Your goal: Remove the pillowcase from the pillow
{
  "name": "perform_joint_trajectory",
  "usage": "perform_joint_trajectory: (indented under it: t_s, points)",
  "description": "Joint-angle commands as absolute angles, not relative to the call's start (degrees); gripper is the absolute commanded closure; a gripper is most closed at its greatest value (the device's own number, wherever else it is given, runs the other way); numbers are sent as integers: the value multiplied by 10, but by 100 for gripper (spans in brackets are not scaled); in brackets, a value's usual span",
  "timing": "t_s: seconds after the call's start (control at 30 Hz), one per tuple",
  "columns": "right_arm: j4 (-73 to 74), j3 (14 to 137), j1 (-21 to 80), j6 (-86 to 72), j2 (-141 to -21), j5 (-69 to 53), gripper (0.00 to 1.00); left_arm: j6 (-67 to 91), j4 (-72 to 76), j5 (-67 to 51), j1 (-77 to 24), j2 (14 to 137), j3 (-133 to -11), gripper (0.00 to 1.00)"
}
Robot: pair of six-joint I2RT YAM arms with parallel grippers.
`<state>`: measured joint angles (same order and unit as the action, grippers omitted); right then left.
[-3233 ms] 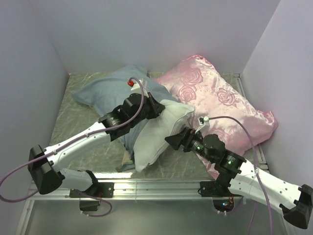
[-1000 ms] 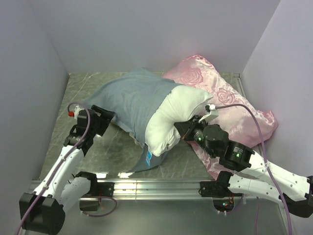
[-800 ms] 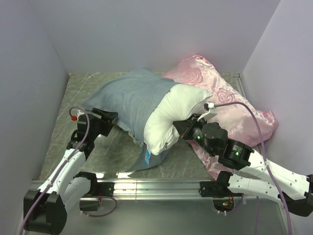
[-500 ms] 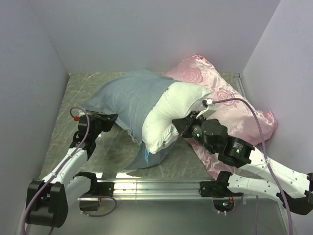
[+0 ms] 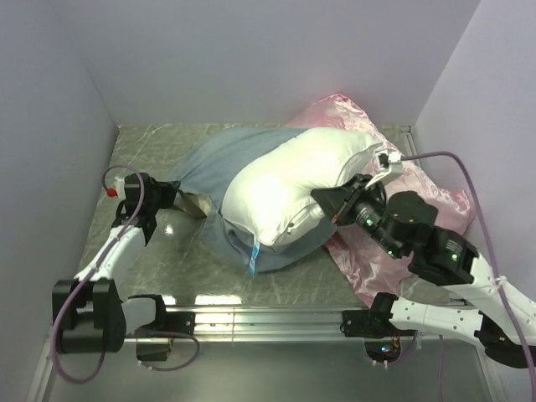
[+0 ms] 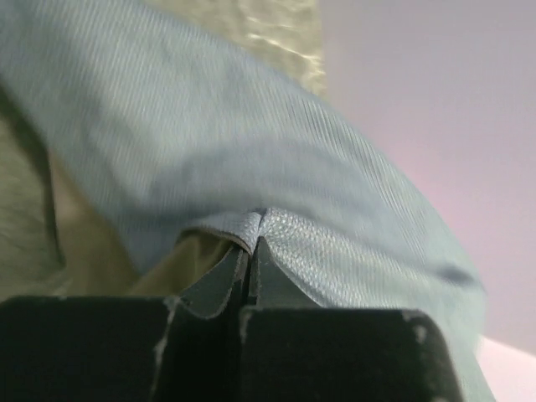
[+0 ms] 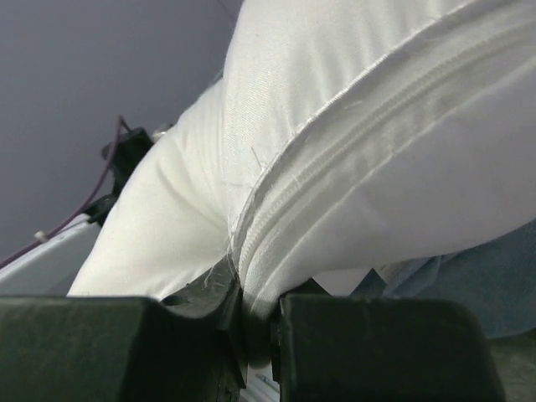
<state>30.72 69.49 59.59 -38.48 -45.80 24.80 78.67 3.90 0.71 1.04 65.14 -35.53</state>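
left gripper [image 6: 251,255] jaws shut tight on a fold of grey-blue pillowcase [image 5: 203,163] at its left end, right gripper [image 7: 255,314] jaws pinching the seam edge of white pillow [image 5: 285,176], pillow half out of pillowcase mid-worktop [image 5: 138,146], overlapping pink rose cushion [image 5: 435,205]

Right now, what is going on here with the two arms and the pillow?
The two arms are taking the pillowcase off the pillow. The left gripper is shut on a fold of the pillowcase at the left. The right gripper is clamped on the pillow's seam at the right. Most of the pillow is out, and only its left end sits inside the pillowcase. A pink cushion lies behind, partly under the pillow.
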Motion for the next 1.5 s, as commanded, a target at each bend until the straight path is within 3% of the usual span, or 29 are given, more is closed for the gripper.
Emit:
perform_joint_trajectory:
  t_s: [0.0,0.2,0.53,0.8,0.93,1.07,1.47]
  points:
    - [246,803,592,-343,-427,280,100,775,18,90,45,705,-381,100]
    - [269,884,593,-316,-437,293,100,768,2,81,84,795,-425,99]
    - [278,959,592,-265,-460,303,100,728,-78,61,216,807,-540,99]
    - [269,926,593,-254,-450,295,100,721,-80,82,251,808,-574,100]
    - [284,982,593,-228,-442,323,100,702,-84,86,266,843,-586,100]
    - [326,1115,593,-206,-476,327,100,698,-43,74,266,855,-569,100]
    - [295,1148,594,-178,-475,323,100,657,-43,74,270,886,-612,99]
